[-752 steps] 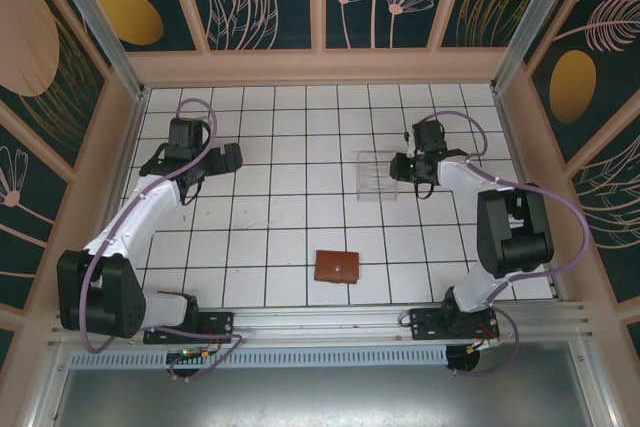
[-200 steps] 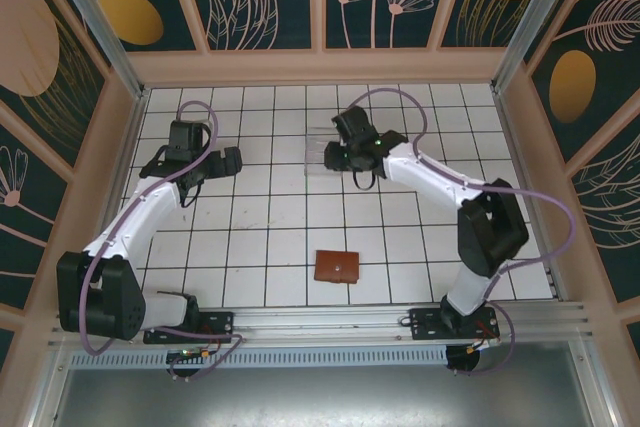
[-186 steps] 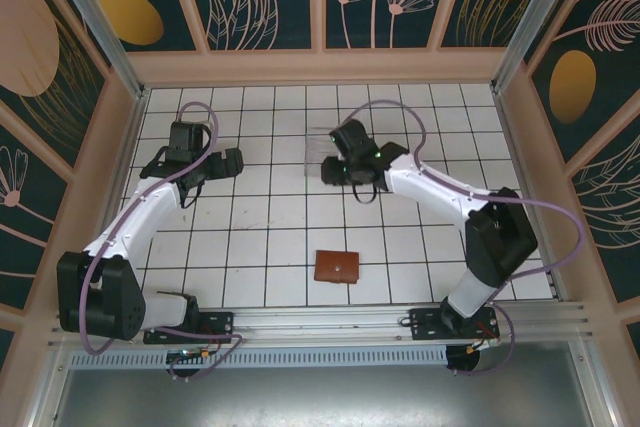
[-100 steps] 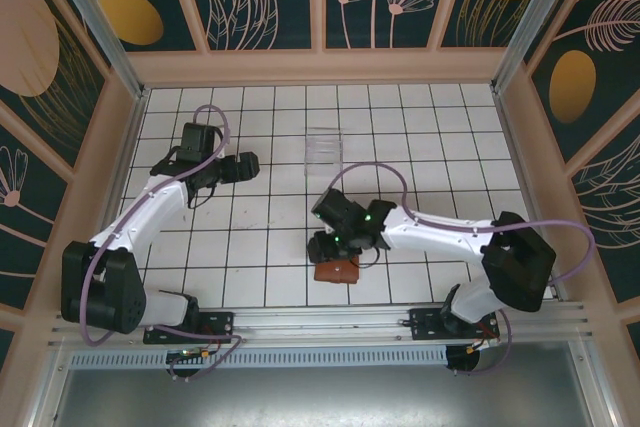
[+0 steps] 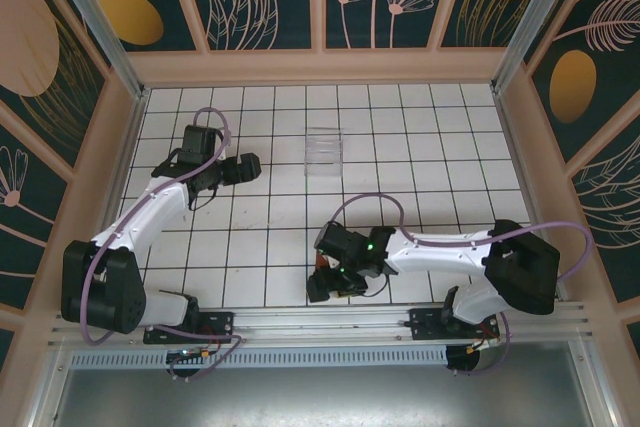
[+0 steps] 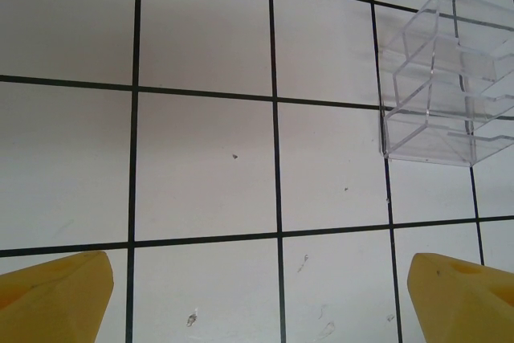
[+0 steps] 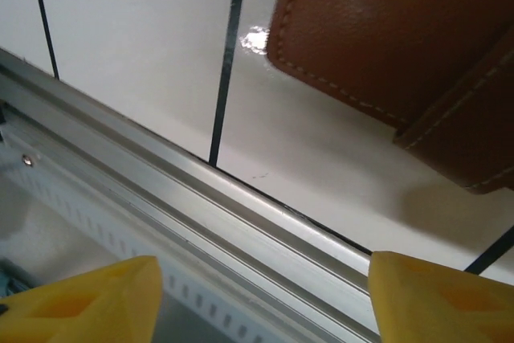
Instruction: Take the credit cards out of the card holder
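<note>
Step in hand: approach to the card holder. No grasp is made and the holder is shut, but the clear box has already been moved, so by this judgement the task is under way.
Card holder: the small brown stitched-leather folding wallet (image 7: 377,30) lies flat and closed on the white tiled table (image 5: 270,217), close to the aluminium rail (image 7: 161,190) at the near edge. Its strap tab (image 7: 462,130) lies across the cover.
Credit cards: presumably inside the closed wallet; count and colour cannot be told.
Right gripper (image 7: 257,303): low over the near edge of the wallet, yellow fingertips (image 7: 80,303) spread wide, nothing between them. Whether any part touches the leather cannot be told.
Left gripper (image 6: 257,303): spread wide and empty, held above bare tiles well away from the wallet, near the clear plastic compartment box (image 6: 442,78).
Next move, judged: bring the right fingers onto the wallet edge or tab, release the tab and fold the cover back. The left gripper would probably have to pin the wallet, since thin leather on smooth tile is likely to slide toward the rail.
Risk: the wallet sits close to the rail, which leaves little room for a finger on that side.
Markings: no brand, label or lettering is legible on the leather, the box or the fingers.
</note>
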Controlling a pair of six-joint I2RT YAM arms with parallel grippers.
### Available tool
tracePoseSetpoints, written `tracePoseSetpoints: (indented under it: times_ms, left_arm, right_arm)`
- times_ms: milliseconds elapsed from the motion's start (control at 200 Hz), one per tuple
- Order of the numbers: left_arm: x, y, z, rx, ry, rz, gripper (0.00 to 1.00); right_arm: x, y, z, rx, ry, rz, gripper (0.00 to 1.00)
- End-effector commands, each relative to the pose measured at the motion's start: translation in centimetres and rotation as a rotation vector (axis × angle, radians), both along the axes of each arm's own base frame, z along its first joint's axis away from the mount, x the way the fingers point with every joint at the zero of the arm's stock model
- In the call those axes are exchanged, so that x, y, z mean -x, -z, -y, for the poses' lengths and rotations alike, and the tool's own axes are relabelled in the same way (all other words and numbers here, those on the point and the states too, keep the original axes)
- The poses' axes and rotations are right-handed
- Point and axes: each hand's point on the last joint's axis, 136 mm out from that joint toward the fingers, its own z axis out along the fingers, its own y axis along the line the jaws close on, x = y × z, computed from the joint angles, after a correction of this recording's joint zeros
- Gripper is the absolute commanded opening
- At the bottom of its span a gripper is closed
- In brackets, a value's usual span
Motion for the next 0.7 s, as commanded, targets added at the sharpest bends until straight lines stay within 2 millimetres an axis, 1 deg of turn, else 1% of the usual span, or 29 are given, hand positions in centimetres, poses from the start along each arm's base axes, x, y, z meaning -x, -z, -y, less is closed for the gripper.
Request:
tracePoseSetpoints:
  times_ms: [0,70,170,375,490,651,696]
  left_arm:
    - [0.1,0.1,0.4,0.016,0.004,-0.001,0.95]
    - [0.1,0.2,0.4,0.016,0.005,-0.005,0.94]
    - [0.2,0.1,0.5,0.016,0.011,-0.005,0.95]
    - [0.5,0.4,0.5,0.012,0.015,-0.016,0.94]
    - [0.6,0.4,0.4,0.012,0.014,-0.016,0.95]
    - [0.9,0.6,0.5,0.021,0.012,-0.02,0.95]
    - [1.1,0.7,0.4,0.024,0.009,-0.023,0.94]
  right_arm:
    - [-1.6,0.7,1.9,0.056,0.079,0.03,0.77]
    - [-2.7,0.9,2.4,0.06,0.108,0.045,0.8]
    - [-4.9,0.8,2.8,0.06,0.149,0.083,0.81]
    - [-9.1,0.2,1.9,0.038,0.185,0.158,0.81]
    - [-10.3,0.4,1.2,0.073,0.162,0.19,0.79]
    - [-11.7,0.6,-0.8,0.068,0.156,0.2,0.79]
    - [-12.1,0.8,-1.1,0.088,0.155,0.209,0.79]
